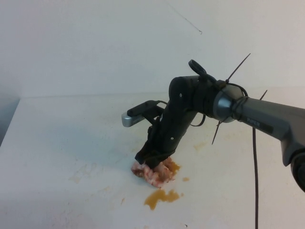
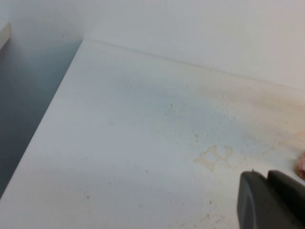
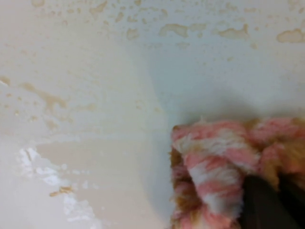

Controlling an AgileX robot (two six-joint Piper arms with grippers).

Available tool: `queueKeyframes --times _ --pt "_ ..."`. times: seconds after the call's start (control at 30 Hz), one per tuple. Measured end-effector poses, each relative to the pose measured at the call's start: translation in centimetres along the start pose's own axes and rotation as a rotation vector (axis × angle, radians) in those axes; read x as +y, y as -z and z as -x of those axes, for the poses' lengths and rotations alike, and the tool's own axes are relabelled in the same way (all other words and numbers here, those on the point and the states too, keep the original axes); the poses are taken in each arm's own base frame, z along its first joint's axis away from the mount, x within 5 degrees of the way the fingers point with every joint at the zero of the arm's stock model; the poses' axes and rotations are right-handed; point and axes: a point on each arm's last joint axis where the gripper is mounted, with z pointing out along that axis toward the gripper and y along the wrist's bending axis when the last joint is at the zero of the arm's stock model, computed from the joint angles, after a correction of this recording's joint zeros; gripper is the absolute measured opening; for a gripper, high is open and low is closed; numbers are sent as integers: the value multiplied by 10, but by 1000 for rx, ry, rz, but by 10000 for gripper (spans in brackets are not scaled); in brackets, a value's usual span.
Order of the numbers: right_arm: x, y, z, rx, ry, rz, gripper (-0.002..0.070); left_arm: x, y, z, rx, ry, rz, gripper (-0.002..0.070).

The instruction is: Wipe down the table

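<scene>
R gripper (image 1: 151,163): jaws clamped on pink cloth (image 1: 158,174), pressed to counter (image 1: 66,138) | brown spill (image 1: 162,196) just beside jaws | L gripper (image 2: 271,202): over counter, well away from cloth; open/shut can't tell

Plain white wall (image 1: 95,43), matte, fills the background and carries one thin dark slanting hairline mark (image 1: 186,20) high toward the right; a grey shadowed strip (image 1: 5,119) lies low at the far left.

Bright diffuse light, soft shadows, cloth (image 3: 214,157) blurred up close
</scene>
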Motion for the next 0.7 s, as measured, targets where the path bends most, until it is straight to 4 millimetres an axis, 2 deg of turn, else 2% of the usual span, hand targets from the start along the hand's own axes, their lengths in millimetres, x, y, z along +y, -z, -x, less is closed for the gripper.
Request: queueKeyframes --times 0.13,0.33,0.5,0.7 --pt "0 14 10 -31 48 -23 13 0 0 0 0 0 0 0" --pt "-10 49 28 -133 67 -54 13 0 0 0 0 0 0 0" --pt "-35 64 24 -140 31 -88 13 0 0 0 0 0 0 0" --pt "-59 63 9 -77 -23 -91 13 0 0 0 0 0 0 0"
